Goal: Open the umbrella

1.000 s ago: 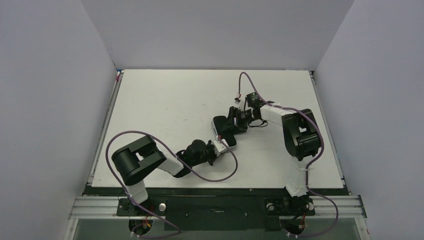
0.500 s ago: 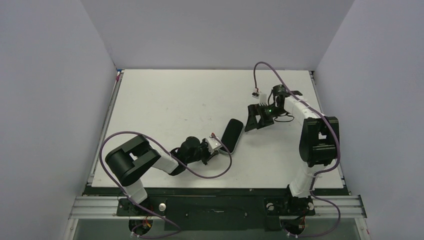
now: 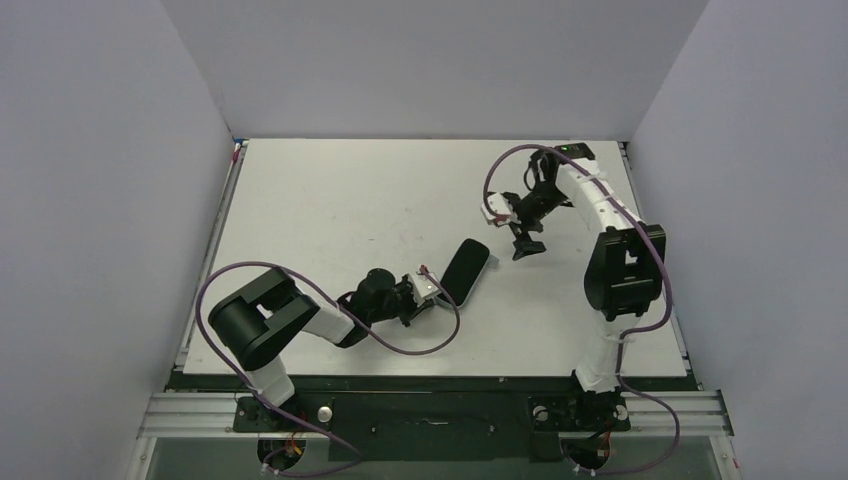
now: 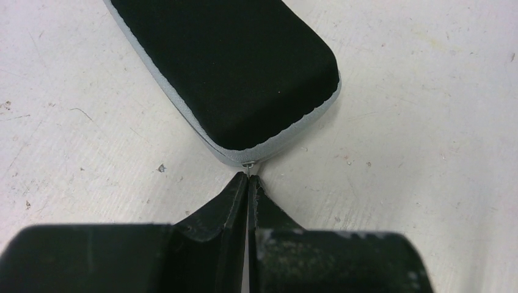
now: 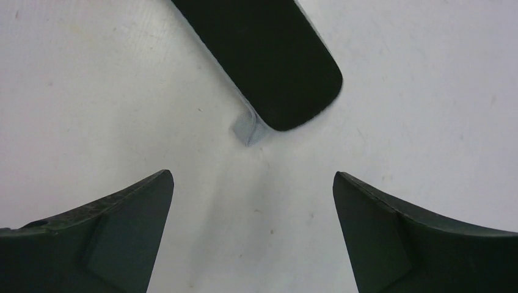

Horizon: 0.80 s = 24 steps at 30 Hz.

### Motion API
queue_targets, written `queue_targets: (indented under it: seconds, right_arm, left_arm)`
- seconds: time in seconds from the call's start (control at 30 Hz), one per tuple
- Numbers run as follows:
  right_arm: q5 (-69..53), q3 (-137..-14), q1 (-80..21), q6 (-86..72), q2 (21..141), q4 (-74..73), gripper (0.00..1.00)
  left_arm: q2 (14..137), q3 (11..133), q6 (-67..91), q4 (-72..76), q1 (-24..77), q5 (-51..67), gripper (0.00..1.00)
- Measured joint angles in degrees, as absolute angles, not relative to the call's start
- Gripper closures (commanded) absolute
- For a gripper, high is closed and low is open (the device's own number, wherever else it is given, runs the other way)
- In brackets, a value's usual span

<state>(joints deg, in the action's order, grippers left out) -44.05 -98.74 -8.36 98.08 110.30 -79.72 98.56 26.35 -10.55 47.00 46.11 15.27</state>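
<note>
Counter [image 3: 330, 200] space nearest the arm bases held the left end effector [image 4: 249, 180], stretched out low over the white surface. Its fingers were pressed together, and their tips met at a small metal loop [image 4: 247, 165] on the near end of the umbrella [image 4: 232, 67], apparently pinching it.

Just beyond lay the umbrella itself, flat on the counter near the middle and angled away to the right. It was a compact black oblong with a pale grey edge. A short grey tab [image 5: 247, 129] stuck out beside its far end in the right wrist view. No shaft, ribs or spread fabric showed.

Farther back and to the right, the right end effector [image 5: 251, 176] hung above the counter, clear of the umbrella, with its fingers spread wide and nothing between them.

Judged from this, the task was at an early stage. One end was secured, but the umbrella was fully folded. The far end had yet to be gripped, and the pull apart and the unfolding were all left to do.
</note>
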Motion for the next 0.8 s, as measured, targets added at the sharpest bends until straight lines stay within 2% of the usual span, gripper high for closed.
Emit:
queue_targets:
  seconds: [0.1,0.23,0.43,0.8]
  right_arm:
    - [-42.5,-100.1,-12.2,108.3,113.7,-84.1,0.00]
    - [-41.3,-100.8,-16.4,114.1,117.4,-86.2,0.00]
    - [-40.7,-101.1,-21.1,117.2,120.0,-85.3,0.00]
    - [-36.6,-100.8,-22.6,117.3,123.2,-75.4,0.03]
  left_arm:
    - [98.6,26.4,-11.0,46.9,46.0,15.7,1.00]
    - [98.6,26.7,-11.4,46.5,45.9,15.9,1.00]
    - [98.6,27.0,-12.5,45.8,45.6,16.8,1.00]
    - [98.6,27.2,-12.9,45.5,45.5,17.1,1.00]
